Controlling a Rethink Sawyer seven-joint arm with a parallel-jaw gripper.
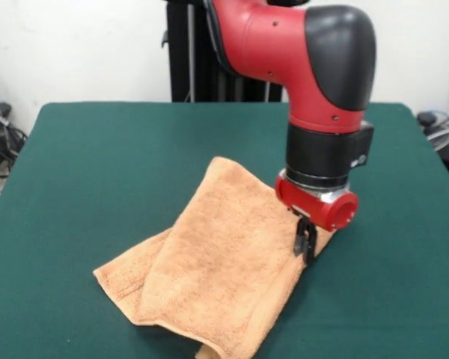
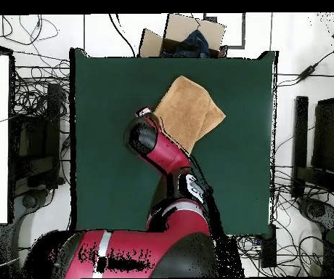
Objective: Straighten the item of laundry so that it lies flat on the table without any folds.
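green table (image 1: 97,164), folded peach towel (image 1: 209,277), claw (image 1: 306,243) pinching its edge, no readable writing

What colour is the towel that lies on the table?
Peach-orange; the towel shows best in the front view, on the dark green table.

Dark green cloth-covered table (image 1: 97,164) bare on all sides of peach-orange terry towel (image 1: 217,262); wide free lanes toward left and right table edges. Towel folded over itself, sole low obstacle. Red and black arm (image 2: 159,149) reaches across table's middle, its gripper (image 1: 305,243) at towel's edge.
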